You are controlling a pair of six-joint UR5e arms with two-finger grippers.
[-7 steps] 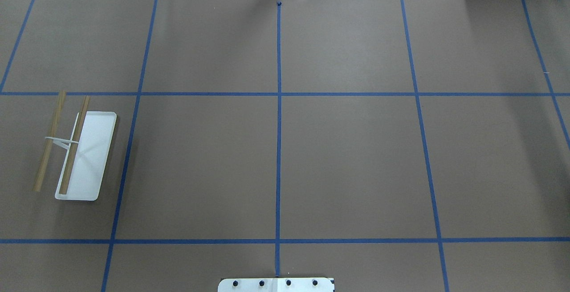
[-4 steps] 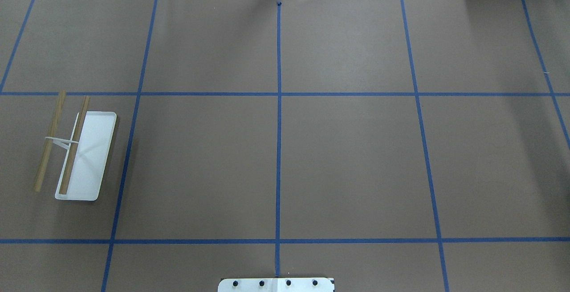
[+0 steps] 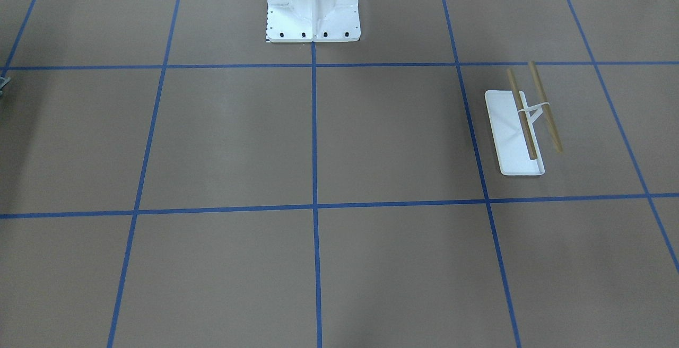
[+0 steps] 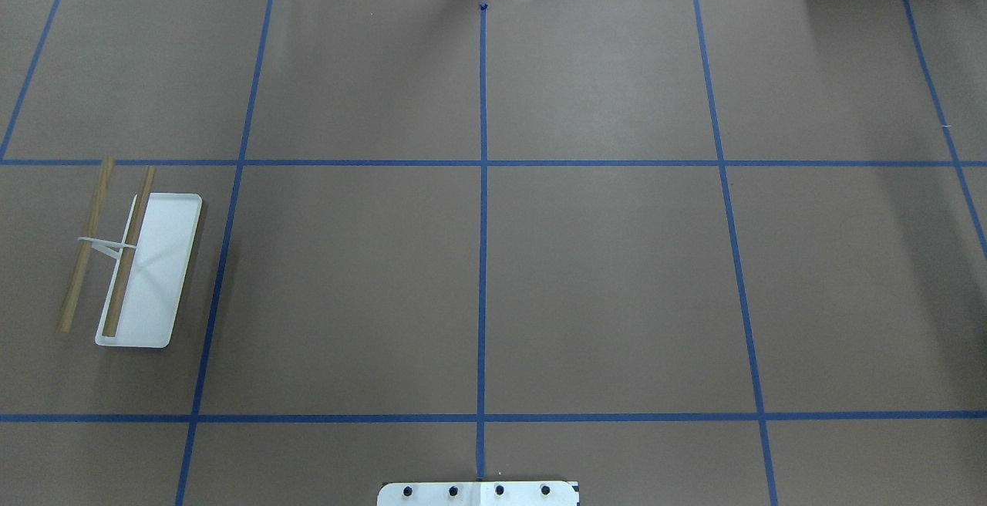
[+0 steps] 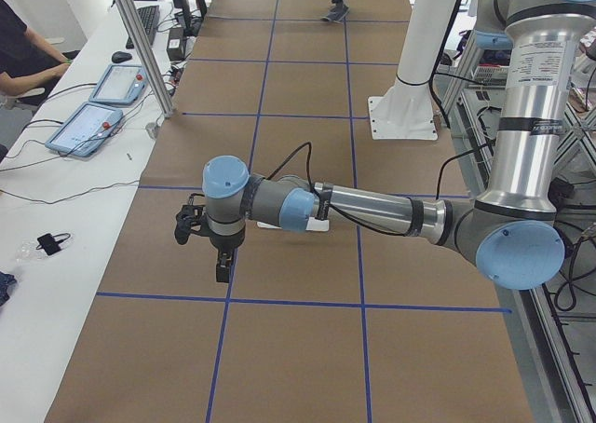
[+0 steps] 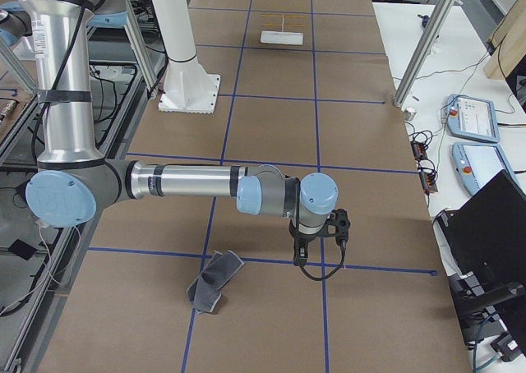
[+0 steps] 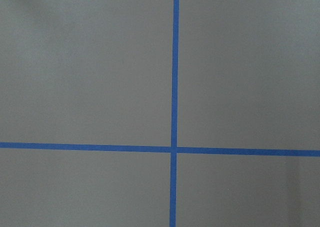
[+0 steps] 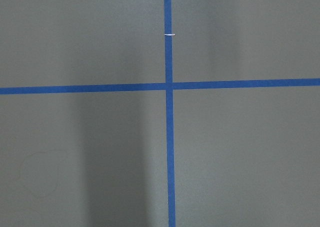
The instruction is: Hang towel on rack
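Observation:
The rack (image 4: 166, 259) stands at the table's left side, with a white tray base and two wooden rods (image 4: 127, 251) bare. It also shows in the front view (image 3: 509, 130) and far off in the exterior right view (image 6: 281, 37). The towel (image 6: 215, 281) lies crumpled on the table at the robot's right end, and shows small and far in the exterior left view (image 5: 335, 11). My left gripper (image 5: 223, 274) hangs over the table near the rack. My right gripper (image 6: 297, 256) hangs a little to the right of the towel. I cannot tell whether either is open or shut.
The brown table cover carries a grid of blue tape lines (image 4: 482, 259). The white bolted robot pedestal (image 3: 313, 3) stands at the robot's edge. Operator desks with tablets (image 5: 93, 125) and a seated person (image 5: 23, 50) flank the far side.

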